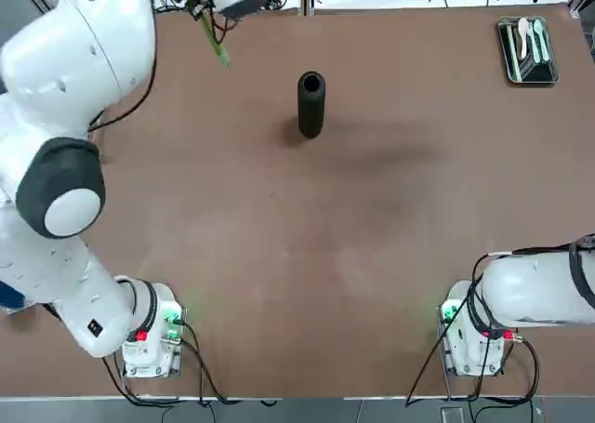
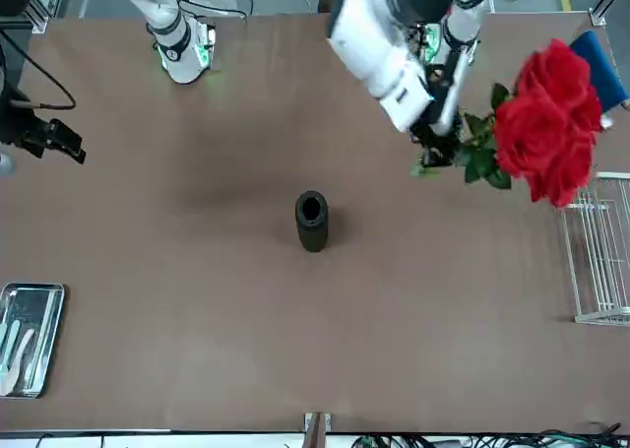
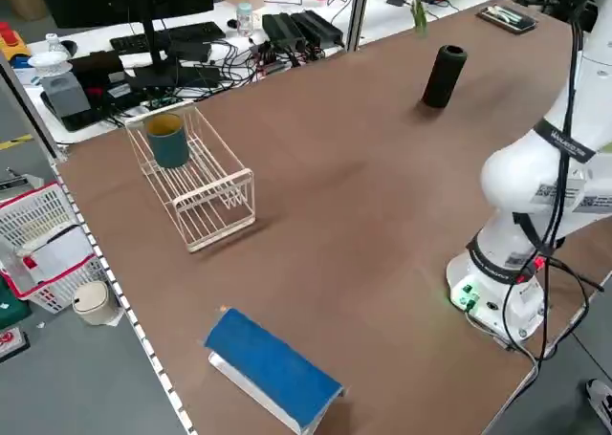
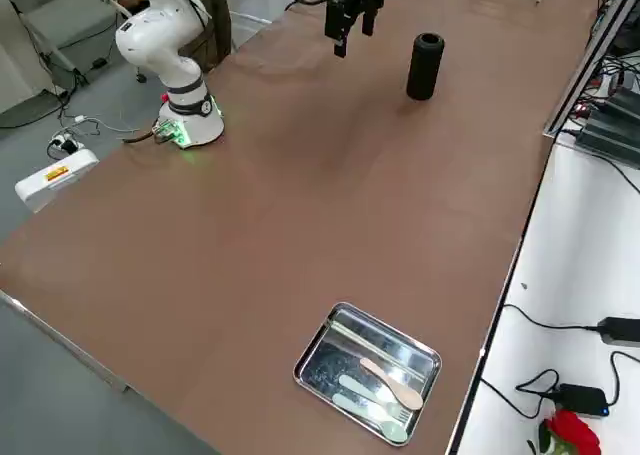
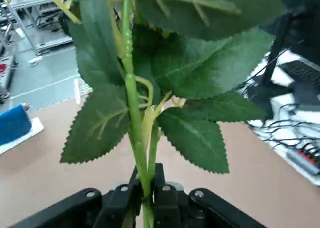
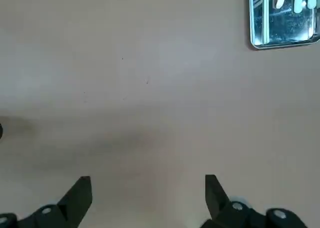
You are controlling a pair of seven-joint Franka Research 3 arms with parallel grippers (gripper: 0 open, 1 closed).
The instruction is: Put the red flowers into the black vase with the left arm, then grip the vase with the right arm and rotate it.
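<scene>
My left gripper (image 2: 434, 145) is clamping the red flowers (image 2: 547, 123) level, blooms pointing sideways; the front and right side views are showing the blooms.

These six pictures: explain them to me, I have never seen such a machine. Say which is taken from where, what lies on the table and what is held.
Two white robot arms sit side by side at a brown table. One picture looks down from overhead, one faces the robot from across the table, two look in from the sides, and two come from cameras on the wrists. The left tool is shut on the stems of the red flowers and holds them in the air. The right tool is open and empty above bare table. On the table stand the black vase, a metal tray with spoons, a wire rack holding a dark green cup, and a blue block.
</scene>
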